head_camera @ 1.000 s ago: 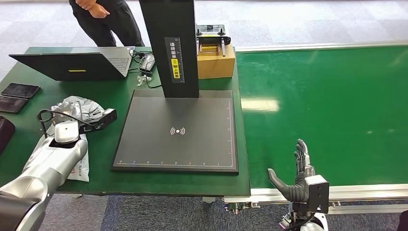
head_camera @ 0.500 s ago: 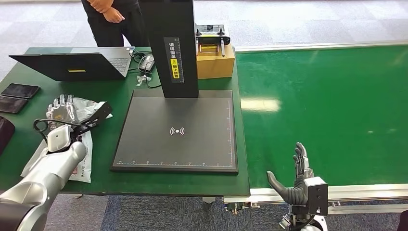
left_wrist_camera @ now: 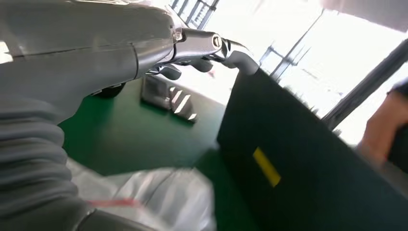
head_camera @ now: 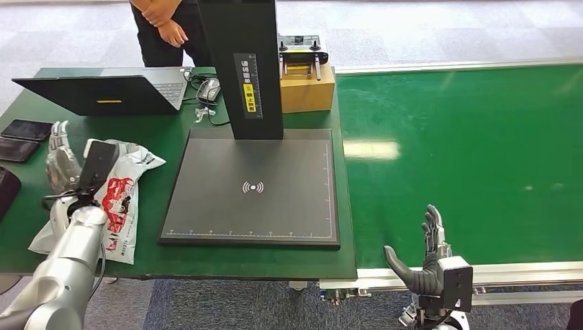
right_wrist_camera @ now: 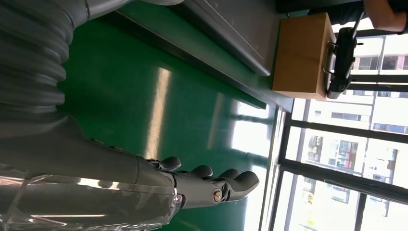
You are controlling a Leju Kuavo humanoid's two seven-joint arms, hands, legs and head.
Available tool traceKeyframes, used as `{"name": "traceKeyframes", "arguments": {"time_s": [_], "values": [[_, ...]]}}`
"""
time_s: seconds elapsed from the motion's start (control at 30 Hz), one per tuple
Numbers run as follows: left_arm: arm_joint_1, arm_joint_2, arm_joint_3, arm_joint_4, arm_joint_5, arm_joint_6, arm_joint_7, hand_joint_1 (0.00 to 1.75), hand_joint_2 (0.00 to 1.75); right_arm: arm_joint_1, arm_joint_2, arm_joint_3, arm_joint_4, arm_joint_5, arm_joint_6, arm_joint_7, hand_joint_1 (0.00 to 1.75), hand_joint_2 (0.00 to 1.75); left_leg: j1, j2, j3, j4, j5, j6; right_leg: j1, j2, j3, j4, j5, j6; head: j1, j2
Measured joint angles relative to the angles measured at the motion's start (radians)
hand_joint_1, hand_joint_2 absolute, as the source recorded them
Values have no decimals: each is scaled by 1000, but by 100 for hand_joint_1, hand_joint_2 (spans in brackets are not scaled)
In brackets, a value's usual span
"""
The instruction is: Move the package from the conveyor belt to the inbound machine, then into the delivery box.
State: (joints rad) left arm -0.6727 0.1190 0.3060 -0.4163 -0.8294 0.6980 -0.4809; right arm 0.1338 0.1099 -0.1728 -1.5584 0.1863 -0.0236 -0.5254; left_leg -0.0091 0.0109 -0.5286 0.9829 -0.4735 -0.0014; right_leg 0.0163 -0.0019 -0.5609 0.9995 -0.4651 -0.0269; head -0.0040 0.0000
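The package (head_camera: 122, 196), a silver-white plastic bag with red print, lies flat on the green table left of the inbound machine's black plate (head_camera: 254, 185). My left hand (head_camera: 60, 155) stands just left of the bag with its fingers spread upward, holding nothing. In the left wrist view the left hand (left_wrist_camera: 207, 48) reaches out above the table and the bag (left_wrist_camera: 154, 192) is blurred below it. My right hand (head_camera: 423, 256) is open and upright over the near edge of the green conveyor belt (head_camera: 474, 151). The right wrist view shows the right hand (right_wrist_camera: 211, 185) empty above the belt (right_wrist_camera: 144, 96).
The machine's black column (head_camera: 244, 62) rises behind the plate. A cardboard box (head_camera: 307, 88) with a controller on top stands beside it. A laptop (head_camera: 103, 93) and phones (head_camera: 24, 129) lie at the table's left. A person (head_camera: 165, 27) stands behind the table.
My left hand has lifted off the package and swung left, so the bag now lies uncovered and spread flat. The right hand has stayed put. The person has shifted right.
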Motion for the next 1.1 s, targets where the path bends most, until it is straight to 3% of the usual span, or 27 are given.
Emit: {"name": "traceKeyframes", "arguments": {"time_s": [0.13, 0.2, 0.27, 0.33, 0.43, 0.5, 0.8, 0.93, 1.1], "values": [[36, -49, 122, -78, 279, -105, -193, 0, 0, 0, 0, -10, -14, -8, 4, -11, 0, 175, 0, 0, 0, 0, 0, 0, 0, 0, 0, 0, 0, 0, 0, 0], [93, -86, 123, -171, 418, -217, -208, 0, 87, 0, 0, -13, -21, -17, 13, -15, 0, 175, 0, 0, 0, 0, 0, 0, 0, 0, 0, 0, 0, 0, 0, 0], [164, -120, 91, -274, 538, -344, -192, 0, 175, -1, 0, -15, -26, -32, 40, -20, 0, 87, 0, 0, 0, 0, 0, 0, 0, 0, 0, 0, 0, 0, 0, 0], [247, -147, 36, -383, 655, -479, -165, 0, 175, -4, 0, -14, -28, -45, 77, -24, 0, 0, 0, 1, 0, 0, -1, 0, 0, 1, 0, 0, 0, 0, 0, 0], [368, -170, -70, -525, 769, -673, -127, 0, 175, -17, -2, 0, -24, -44, 117, -18, 0, 0, 0, 2, -1, 0, -1, 0, 0, 2, 0, 0, 0, 0, 0, 0], [428, -179, -124, -591, 784, -750, -118, 0, 175, -33, -5, 15, -19, -32, 134, -7, 0, 0, 0, 1, -1, 0, -1, 0, 0, 2, -1, 0, 0, 0, 0, 0], [515, -204, -215, -719, 779, -796, -111, 0, 175, -70, -23, 55, -7, -21, 153, 23, 0, 0, 0, 0, 0, 0, 0, -1, 0, 0, 0, 0, 1, -1, 0, 0], [523, -206, -224, -737, 778, -796, -110, 0, 175, -71, -27, 61, -6, -21, 153, 24, 0, 175, 0, 0, 0, -1, 0, -1, 0, 0, 0, 0, 1, -1, 0, 0], [532, -214, -233, -747, 768, -842, -94, 0, 175, -75, -30, 70, -3, -45, 179, 25, 0, 175, 0, 0, -1, -1, 0, -1, 0, 0, 0, 0, 1, -1, 0, 0]]}}
